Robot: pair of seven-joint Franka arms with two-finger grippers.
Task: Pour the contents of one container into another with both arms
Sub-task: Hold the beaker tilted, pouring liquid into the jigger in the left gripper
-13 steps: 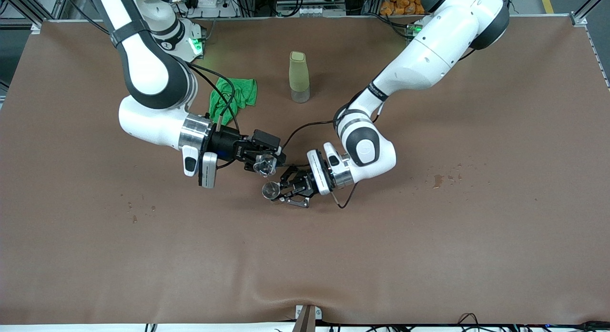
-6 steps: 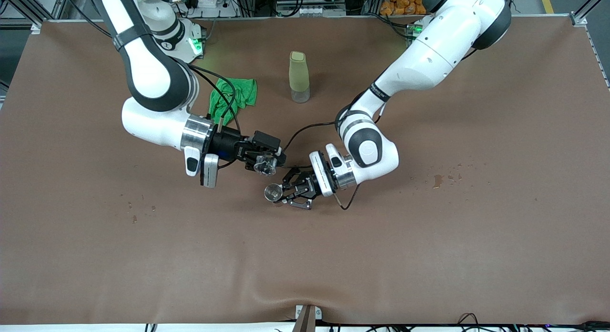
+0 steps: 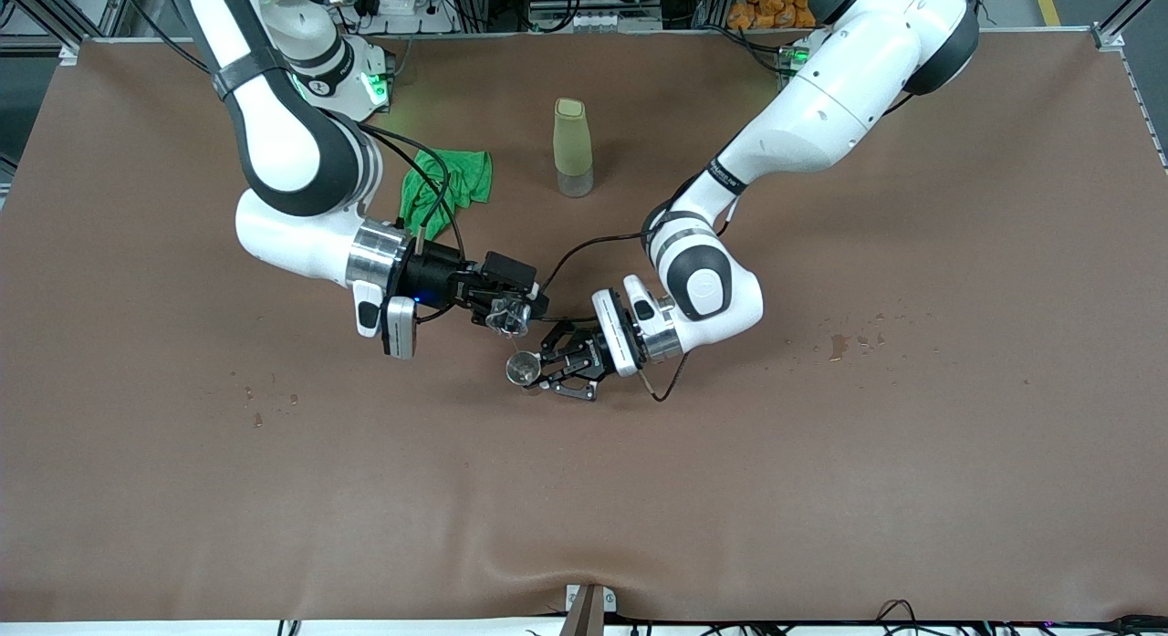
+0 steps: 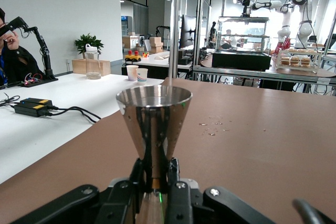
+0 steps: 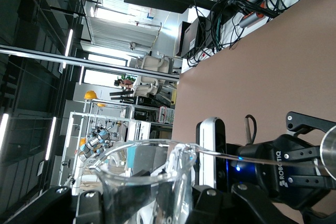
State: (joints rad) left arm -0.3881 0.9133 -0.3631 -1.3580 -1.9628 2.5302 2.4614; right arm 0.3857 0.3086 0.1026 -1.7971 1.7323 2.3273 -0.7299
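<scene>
Both arms meet over the middle of the tabletop (image 3: 584,490), glass tipped above the metal cup.

Nearest the front camera, the left claw (image 3: 547,373) is clamped on the waist of the silver metal cup (image 3: 521,370); in the left wrist view the cup (image 4: 154,124) stands upright with its round rim up and the fingers (image 4: 137,174) pinch its narrow middle. Just above it, the right claw (image 3: 518,309) is closed on the clear glass cup (image 3: 507,318), which is tilted with its rim toward the metal cup; a thin clear stream (image 3: 516,344) runs from glass to cup. The right wrist view shows the glass rim (image 5: 152,156) and spout close up. Farther from the camera, a green cloth (image 3: 449,187) lies toward the right arm's end, with an olive-green bottle (image 3: 572,148) upright beside it.
</scene>
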